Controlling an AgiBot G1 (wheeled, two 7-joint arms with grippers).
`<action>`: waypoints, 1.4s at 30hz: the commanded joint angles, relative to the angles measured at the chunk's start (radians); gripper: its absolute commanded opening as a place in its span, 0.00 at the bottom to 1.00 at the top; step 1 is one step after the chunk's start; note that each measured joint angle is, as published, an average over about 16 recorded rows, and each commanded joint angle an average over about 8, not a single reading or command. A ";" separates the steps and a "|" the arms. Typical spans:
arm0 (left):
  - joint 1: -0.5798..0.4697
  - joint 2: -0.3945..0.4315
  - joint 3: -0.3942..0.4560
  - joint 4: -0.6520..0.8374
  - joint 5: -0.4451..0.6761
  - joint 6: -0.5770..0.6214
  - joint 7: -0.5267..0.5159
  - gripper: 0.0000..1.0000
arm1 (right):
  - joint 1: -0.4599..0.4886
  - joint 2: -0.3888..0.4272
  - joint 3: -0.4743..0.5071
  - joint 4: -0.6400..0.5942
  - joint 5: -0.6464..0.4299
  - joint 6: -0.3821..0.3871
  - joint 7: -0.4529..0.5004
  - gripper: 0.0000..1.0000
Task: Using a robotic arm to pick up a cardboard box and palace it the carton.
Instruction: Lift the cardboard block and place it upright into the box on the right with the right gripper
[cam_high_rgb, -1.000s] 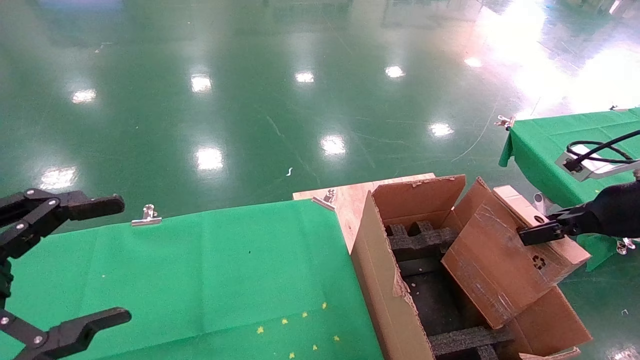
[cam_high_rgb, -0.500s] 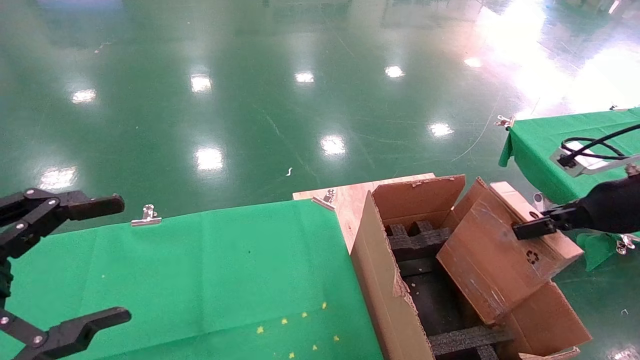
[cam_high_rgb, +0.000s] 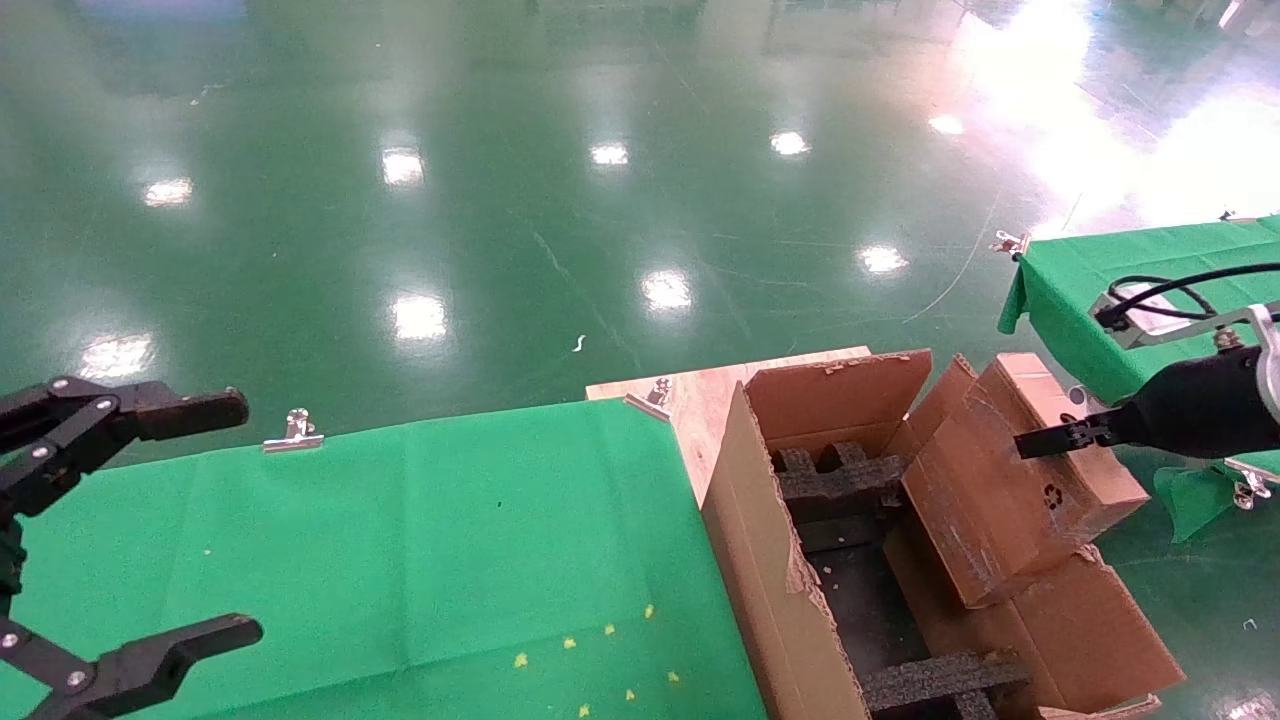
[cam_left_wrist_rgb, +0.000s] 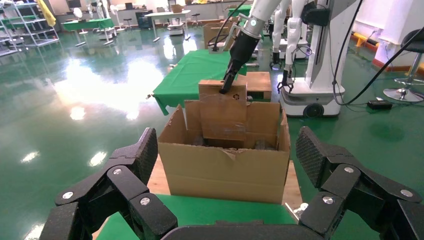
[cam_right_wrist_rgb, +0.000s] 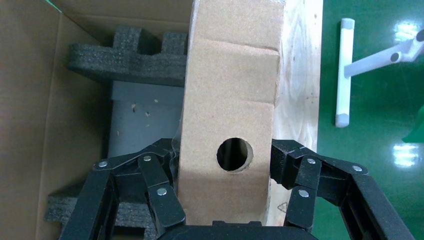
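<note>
Brown card on both counts: the box (cam_high_rgb: 1010, 480) hangs tilted over the carton (cam_high_rgb: 790, 590), its lower edge inside the opening, the right gripper (cam_right_wrist_rgb: 227, 175) with fingers (cam_right_wrist_rgb: 155, 185) clamped on its broad faces. Judged risk: lowered at this tilt, it could catch on the foam (cam_high_rgb: 835, 480) or the ragged right flap (cam_high_rgb: 1085, 630) and twist out of the pinch. The left gripper (cam_high_rgb: 150, 520) idles, fingers spread wide and empty, over the green surface (cam_high_rgb: 420, 540).
</note>
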 joint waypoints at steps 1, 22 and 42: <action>0.000 0.000 0.000 0.000 0.000 0.000 0.000 1.00 | 0.001 0.010 -0.009 0.045 -0.020 0.022 0.049 0.00; 0.000 0.000 0.001 0.000 -0.001 0.000 0.000 1.00 | -0.034 0.069 -0.093 0.379 -0.257 0.184 0.421 0.00; 0.000 -0.001 0.002 0.000 -0.001 -0.001 0.001 1.00 | -0.182 -0.037 -0.131 0.300 -0.249 0.324 0.497 0.00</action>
